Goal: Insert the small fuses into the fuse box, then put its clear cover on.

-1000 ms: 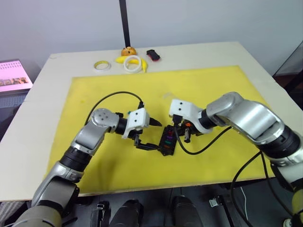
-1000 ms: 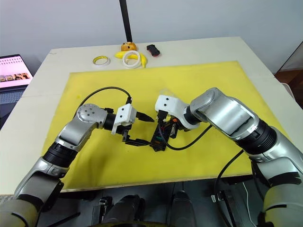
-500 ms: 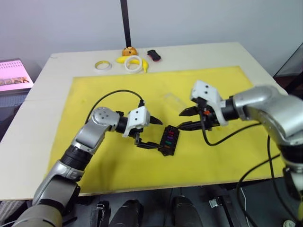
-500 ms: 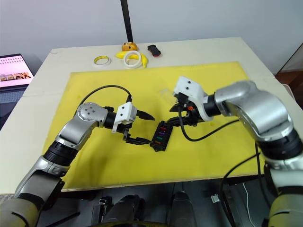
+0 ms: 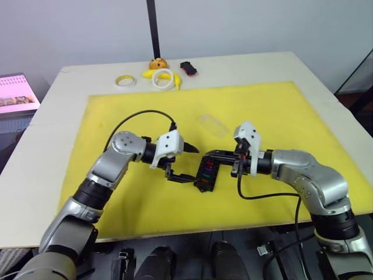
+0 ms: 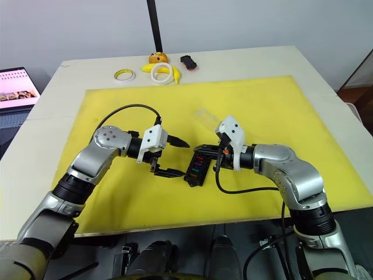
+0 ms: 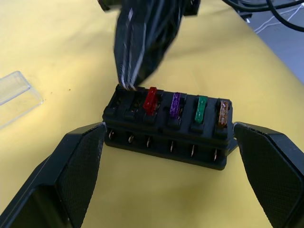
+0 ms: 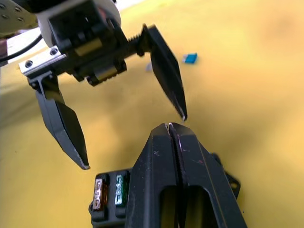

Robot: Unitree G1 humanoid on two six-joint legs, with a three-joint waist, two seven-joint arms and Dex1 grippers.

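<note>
The black fuse box [image 5: 207, 172] lies on the yellow mat [image 5: 116, 116] with red, purple, green and orange small fuses [image 7: 175, 105] standing in one row. My left gripper [image 5: 195, 165] is open, one finger on each side of the box, not touching it. My right gripper [image 5: 204, 154] is shut, its tips [image 7: 126, 85] resting on the box's empty end slots; I see nothing between the fingers [image 8: 173, 166]. A teal fuse [image 8: 190, 58] lies loose on the mat beyond the left gripper. The clear cover [image 5: 211, 124] lies flat on the mat behind the box.
At the table's back edge sit two tape rings [image 5: 125, 80] [image 5: 163, 79], a banana [image 5: 175, 79], an orange toy [image 5: 155, 63] and a black-and-red gadget [image 5: 188, 67]. A laptop [image 6: 17, 87] stands off the table's left side. Black cables trail from both wrists.
My right gripper was open to the right of the box half a second ago; it has swung back down onto the box and shut. The left gripper and box have stayed put.
</note>
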